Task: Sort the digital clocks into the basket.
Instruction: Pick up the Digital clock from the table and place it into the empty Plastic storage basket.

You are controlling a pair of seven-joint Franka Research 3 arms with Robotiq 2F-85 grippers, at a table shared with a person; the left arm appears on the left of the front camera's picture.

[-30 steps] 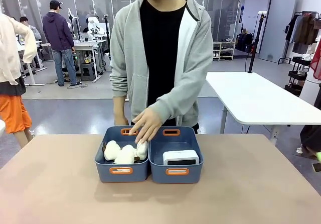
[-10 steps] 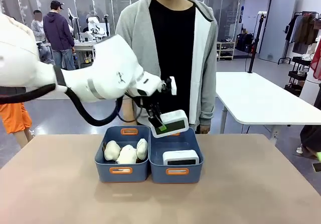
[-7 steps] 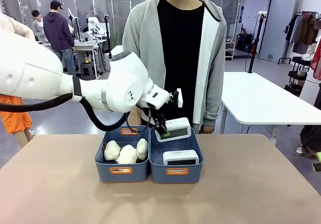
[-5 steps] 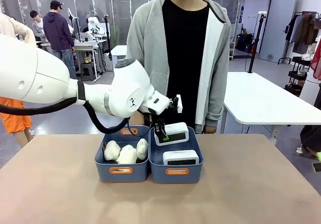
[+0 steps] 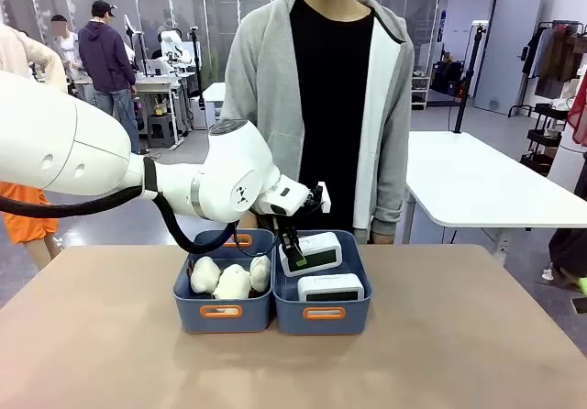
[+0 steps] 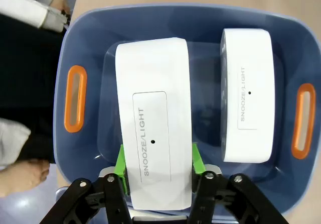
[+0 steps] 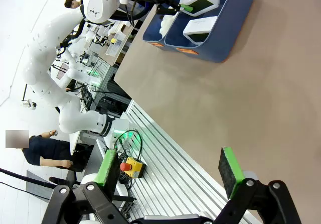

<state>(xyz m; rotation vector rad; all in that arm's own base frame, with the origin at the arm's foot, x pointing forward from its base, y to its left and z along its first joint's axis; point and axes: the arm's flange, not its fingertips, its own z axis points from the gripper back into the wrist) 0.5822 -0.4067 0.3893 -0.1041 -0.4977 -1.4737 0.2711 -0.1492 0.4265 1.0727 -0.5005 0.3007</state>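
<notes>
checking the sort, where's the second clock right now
In the front view, the left gripper holds the second clock over the far half of the right-hand basket, behind the first clock, beside the plush toys.

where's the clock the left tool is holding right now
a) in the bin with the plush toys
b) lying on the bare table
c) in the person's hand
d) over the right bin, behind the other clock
d: the left tool grips the held clock over the right bin, behind the other clock.

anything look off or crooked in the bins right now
Nothing stands out. The left tool holds one clock tilted over the right basket, beside the clock already inside; plush toys sit in the other bin.
</notes>
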